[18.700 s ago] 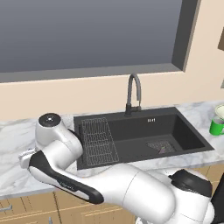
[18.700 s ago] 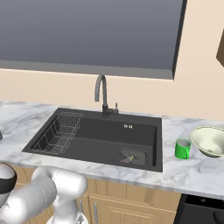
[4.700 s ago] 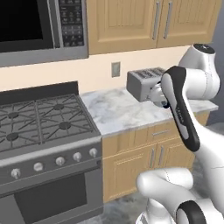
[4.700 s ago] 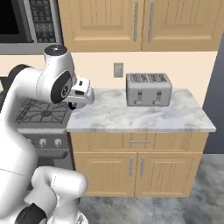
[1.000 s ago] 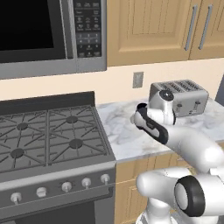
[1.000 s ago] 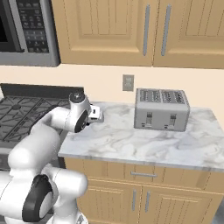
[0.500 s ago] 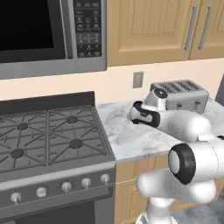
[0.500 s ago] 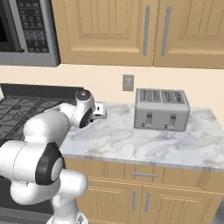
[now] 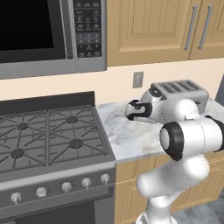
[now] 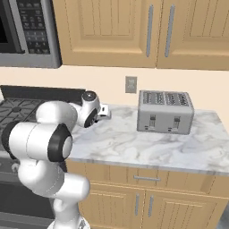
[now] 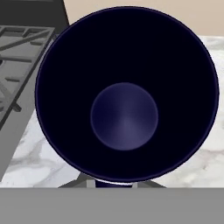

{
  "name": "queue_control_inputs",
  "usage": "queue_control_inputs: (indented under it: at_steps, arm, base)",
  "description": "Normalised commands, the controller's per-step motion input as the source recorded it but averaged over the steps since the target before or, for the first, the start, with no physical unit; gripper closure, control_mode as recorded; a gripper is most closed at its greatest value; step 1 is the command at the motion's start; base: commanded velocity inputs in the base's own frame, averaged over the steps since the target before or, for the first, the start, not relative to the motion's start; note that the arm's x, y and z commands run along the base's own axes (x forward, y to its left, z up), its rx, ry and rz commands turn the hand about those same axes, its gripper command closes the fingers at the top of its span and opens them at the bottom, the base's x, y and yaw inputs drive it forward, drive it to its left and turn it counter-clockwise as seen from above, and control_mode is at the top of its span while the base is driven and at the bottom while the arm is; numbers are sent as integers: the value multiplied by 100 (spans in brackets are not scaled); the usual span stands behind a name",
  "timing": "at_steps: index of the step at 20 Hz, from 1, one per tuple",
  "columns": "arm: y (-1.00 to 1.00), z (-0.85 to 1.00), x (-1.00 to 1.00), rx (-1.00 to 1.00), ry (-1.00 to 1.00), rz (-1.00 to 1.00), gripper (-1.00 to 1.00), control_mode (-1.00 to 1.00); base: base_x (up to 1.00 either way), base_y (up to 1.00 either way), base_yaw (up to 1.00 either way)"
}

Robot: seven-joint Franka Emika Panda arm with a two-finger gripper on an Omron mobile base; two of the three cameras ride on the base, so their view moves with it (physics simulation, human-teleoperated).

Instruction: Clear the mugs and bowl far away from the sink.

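Navy mug [image 11: 126, 98] is seen from above in the hand view, its dark interior and paler round bottom facing the camera, with the marble surface [image 11: 26, 157] and the edge of the stove grates [image 11: 17, 57] spread beneath and beside it. The mug is gripped by the hand [image 11: 113, 183], whose two dark finger tips are just visible at the mug's lower rim, drawn in tight on it.

In the left base view the hand [image 9: 131, 110] is held low over the marble surface [image 9: 127, 135], between the gas stove [image 9: 48, 135] and the silver toaster [image 9: 183, 89]. A dark shape is seen at its tip, but whether the mug's base is resting on the surface or held just above it cannot be told. In the right base view the hand [image 10: 105, 110] is seen beyond the white arm, near the back wall and below the wall outlet [image 10: 130, 84], with the toaster [image 10: 165, 112] well apart to its side on the surface [image 10: 147, 147].

A microwave [image 9: 48, 37] is mounted over the stove, and wooden cabinets [image 10: 147, 31] are hung above the surface. Cabinet doors and a drawer are set beneath the surface as well.
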Motion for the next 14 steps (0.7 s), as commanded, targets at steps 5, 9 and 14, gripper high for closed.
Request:
queue_control_inputs:
  at_steps: [5,9,14]
  arm:
    - [0,-21,42,0,0,0,100,-100]
    - [0,-27,39,0,0,0,100,-100]
    - [0,-31,36,0,0,0,100,-100]
  base:
    - [0,0,0]
    - [0,0,0]
    - [0,0,0]
